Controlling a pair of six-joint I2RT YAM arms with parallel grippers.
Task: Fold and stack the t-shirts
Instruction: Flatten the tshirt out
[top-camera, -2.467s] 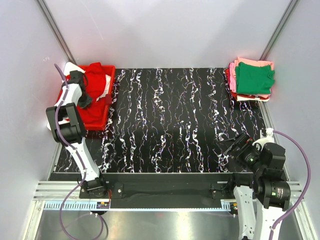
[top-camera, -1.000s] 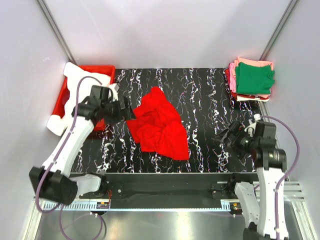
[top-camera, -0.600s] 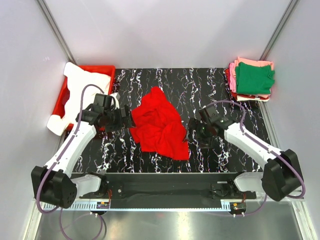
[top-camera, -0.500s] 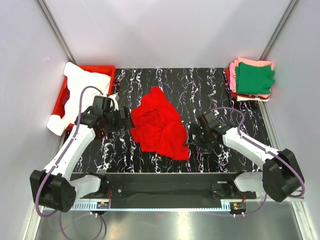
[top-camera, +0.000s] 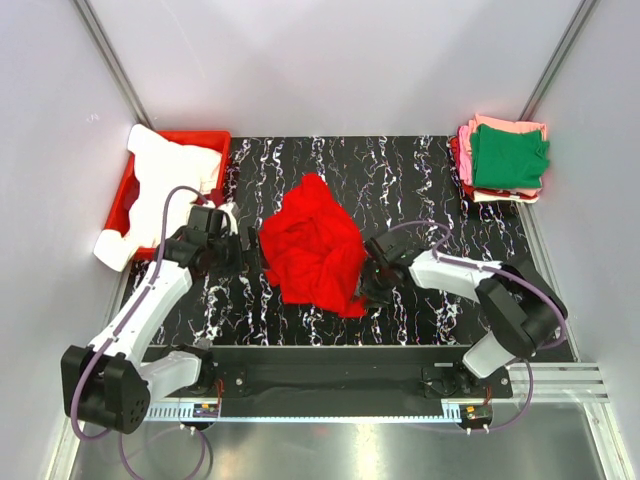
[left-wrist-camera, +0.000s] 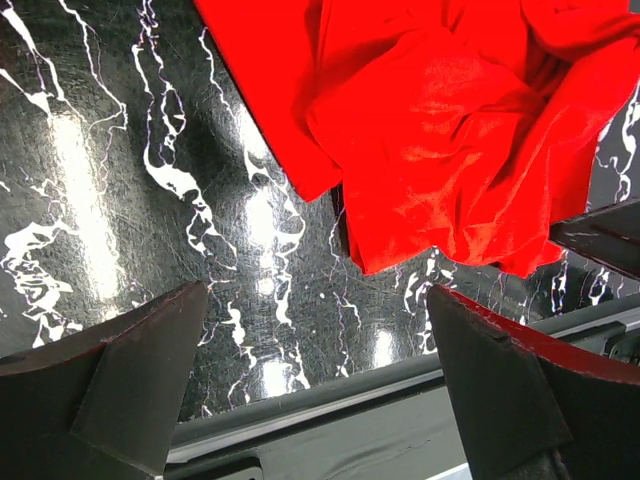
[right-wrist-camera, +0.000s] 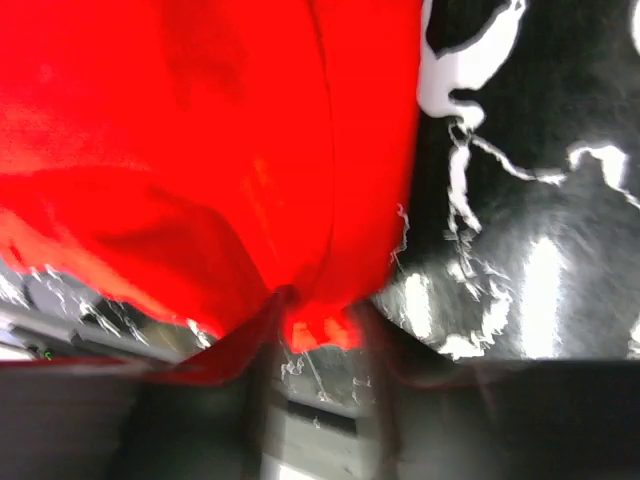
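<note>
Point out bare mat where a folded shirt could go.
Bare: the far mat between red shirt and stack. Crowded: both sides of the shirt, where the left gripper and right gripper sit.

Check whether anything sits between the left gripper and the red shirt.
Nothing visible does. The left gripper is open, and only bare table lies between its fingers and the nearest edge of the red shirt.

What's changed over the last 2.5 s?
Red t-shirt went from the bin onto the table. Left gripper let it go and hangs open beside it. Right gripper swung in from the near right corner onto its right edge; grip unclear. Folded stack unchanged.
</note>
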